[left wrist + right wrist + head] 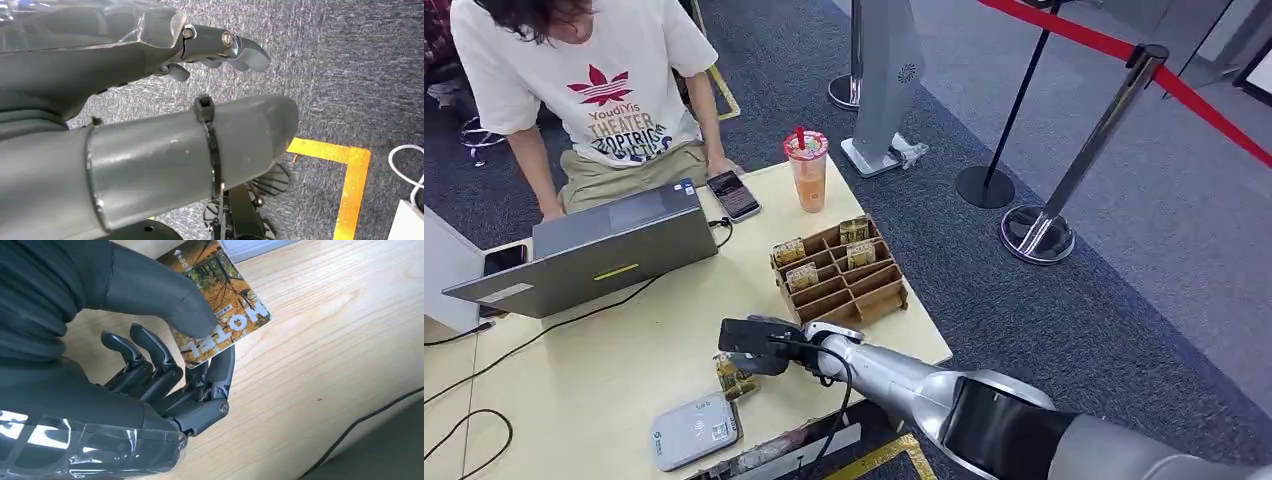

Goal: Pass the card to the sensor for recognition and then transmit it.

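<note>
Autumn-print card (220, 300) sits pinched between the thumb and fingers of the right hand (759, 347), low over the pale wooden table (624, 370), just short of the grey sensor (694, 430) at the near edge. The thumb covers only the middle of one side, so the card could pivot or slip before reaching the sensor. The left hand (220, 47) hangs over carpet, fingers loosely apart, holding nothing.

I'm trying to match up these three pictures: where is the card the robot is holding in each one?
Head view: the card hangs below the right robot hand, above the pale wooden table, near the grey sensor.
Left wrist view: not in it; carpet below the left robot hand.
Right wrist view: pinched between thumb and fingers.
Shared landmark: the table.
</note>
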### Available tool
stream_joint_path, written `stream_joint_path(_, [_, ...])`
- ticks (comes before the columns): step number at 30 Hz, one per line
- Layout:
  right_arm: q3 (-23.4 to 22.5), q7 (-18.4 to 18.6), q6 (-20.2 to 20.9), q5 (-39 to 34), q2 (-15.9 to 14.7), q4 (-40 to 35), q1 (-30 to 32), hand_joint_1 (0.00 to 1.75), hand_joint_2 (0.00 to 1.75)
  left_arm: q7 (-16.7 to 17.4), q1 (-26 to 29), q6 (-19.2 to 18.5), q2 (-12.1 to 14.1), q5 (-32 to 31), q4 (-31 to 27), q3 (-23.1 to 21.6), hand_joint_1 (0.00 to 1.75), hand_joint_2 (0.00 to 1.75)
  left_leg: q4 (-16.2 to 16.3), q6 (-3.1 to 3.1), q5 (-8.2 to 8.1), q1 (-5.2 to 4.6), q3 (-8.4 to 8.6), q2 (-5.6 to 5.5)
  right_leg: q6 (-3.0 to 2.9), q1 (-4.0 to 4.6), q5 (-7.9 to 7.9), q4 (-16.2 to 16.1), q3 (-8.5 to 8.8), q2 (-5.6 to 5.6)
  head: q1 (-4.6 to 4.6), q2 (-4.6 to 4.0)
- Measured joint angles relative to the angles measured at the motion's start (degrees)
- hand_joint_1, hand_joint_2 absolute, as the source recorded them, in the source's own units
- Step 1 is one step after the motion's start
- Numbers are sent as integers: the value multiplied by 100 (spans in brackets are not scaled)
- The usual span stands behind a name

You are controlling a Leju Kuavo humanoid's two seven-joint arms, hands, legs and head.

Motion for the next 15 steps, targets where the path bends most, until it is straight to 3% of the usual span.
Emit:
stream_joint_path(5, [15, -9, 64, -90, 4, 15, -13, 175, 175, 0, 0, 0, 0, 0, 0, 0, 0, 0, 0, 0, 0, 0, 0, 0, 0, 0, 0, 0, 0, 0, 0, 0])
stream_joint_path(10, [15, 183, 851, -843, 4, -9, -26, 175, 175, -2, 1, 0, 0, 4, 0, 4, 0, 0, 0, 0, 0, 0, 0, 0, 0, 0, 0, 0, 0, 0, 0, 0])
stream_joint_path(15, [24, 501, 1183, -1456, -4, -214, -36, 175, 175, -2, 3, -9, 2, 4, 0, 17, 0, 0, 0, 0, 0, 1, 0, 1, 0, 0, 0, 0, -1, 1, 0, 0])
